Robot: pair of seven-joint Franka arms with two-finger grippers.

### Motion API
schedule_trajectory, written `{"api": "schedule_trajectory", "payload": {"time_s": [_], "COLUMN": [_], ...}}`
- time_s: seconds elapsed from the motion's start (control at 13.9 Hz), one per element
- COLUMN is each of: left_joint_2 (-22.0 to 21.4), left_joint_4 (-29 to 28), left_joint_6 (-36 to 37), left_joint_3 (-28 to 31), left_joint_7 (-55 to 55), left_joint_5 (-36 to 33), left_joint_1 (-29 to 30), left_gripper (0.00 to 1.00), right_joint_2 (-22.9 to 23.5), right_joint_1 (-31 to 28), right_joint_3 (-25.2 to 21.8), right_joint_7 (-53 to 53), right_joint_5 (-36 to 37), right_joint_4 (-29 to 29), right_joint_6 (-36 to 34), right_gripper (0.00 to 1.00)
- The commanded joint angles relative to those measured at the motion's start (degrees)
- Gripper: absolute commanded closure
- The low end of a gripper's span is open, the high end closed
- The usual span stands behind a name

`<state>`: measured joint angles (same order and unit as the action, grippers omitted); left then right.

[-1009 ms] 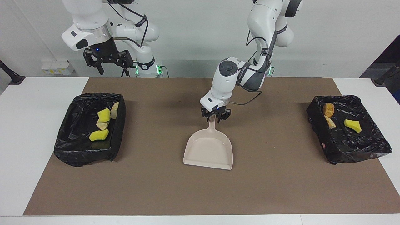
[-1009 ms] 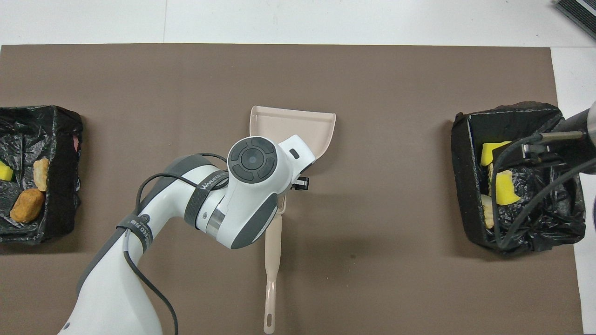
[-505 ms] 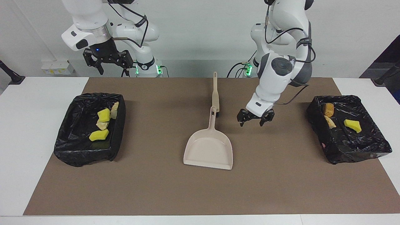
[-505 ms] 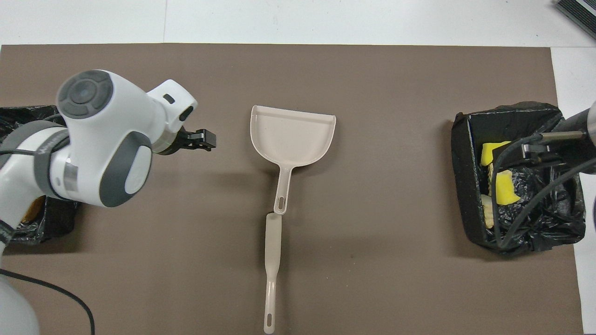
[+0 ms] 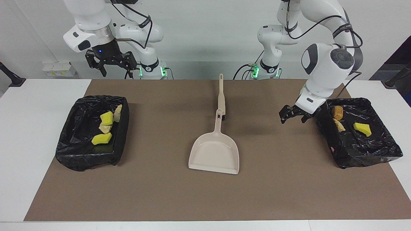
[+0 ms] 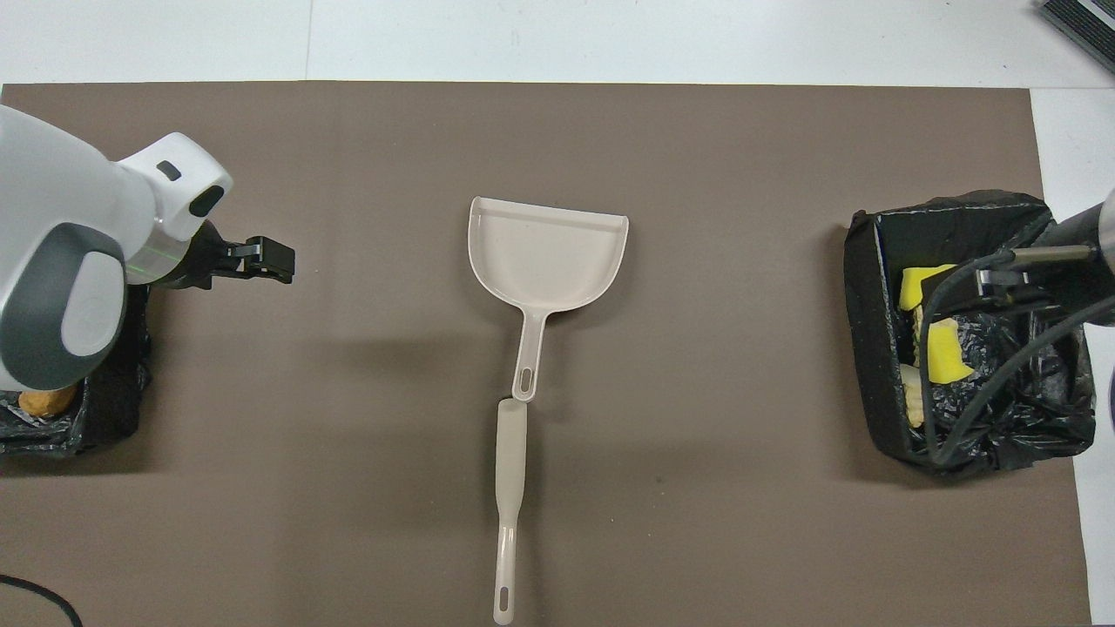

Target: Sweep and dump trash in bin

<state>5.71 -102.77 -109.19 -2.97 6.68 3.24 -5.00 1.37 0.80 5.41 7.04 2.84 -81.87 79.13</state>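
The trash (image 5: 103,128) lies in two black-lined bins (image 5: 67,150), at three and nine o'clock of the dustpan (image 5: 214,153), so sweeping looks done; dustpan and brush (image 5: 221,96) rest flat on the surface (image 5: 160,192); left gripper (image 5: 292,116) hangs beside one bin, right gripper (image 5: 110,64) waits raised, both with fingers wide, empty.

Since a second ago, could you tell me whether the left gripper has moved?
Yes. The left gripper, open and empty, has swung from the dustpan handle toward the left arm's end of the table, now beside the black-lined bin there.
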Motion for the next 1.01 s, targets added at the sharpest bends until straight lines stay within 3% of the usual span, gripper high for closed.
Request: {"api": "schedule_trajectory", "payload": {"time_s": [0.0, 0.58, 0.94], "left_joint_2": [-2.28, -7.02, -11.15], "left_joint_4": [-0.5, 0.02, -0.06], "left_joint_6": [2.83, 8.37, 12.86], "left_joint_3": [-0.46, 0.07, 0.07], "left_joint_7": [-4.11, -7.73, -15.1], "left_joint_5": [-0.26, -0.52, -0.52], "left_joint_1": [3.49, 6.93, 13.07], "left_gripper": [0.0, 0.0, 0.0], "right_joint_2": [-0.14, -0.14, -0.05], "right_joint_1": [-0.97, -0.97, -0.97], "right_joint_3": [0.31, 0.31, 0.31], "right_joint_7": [-1.68, -1.68, -1.68], "right_joint_5": [-0.99, -0.99, -0.99], "right_joint_4": [0.48, 0.48, 0.48], "right_joint_6": [-0.91, -0.91, -0.91], "right_gripper": [0.0, 0.0, 0.0]}}
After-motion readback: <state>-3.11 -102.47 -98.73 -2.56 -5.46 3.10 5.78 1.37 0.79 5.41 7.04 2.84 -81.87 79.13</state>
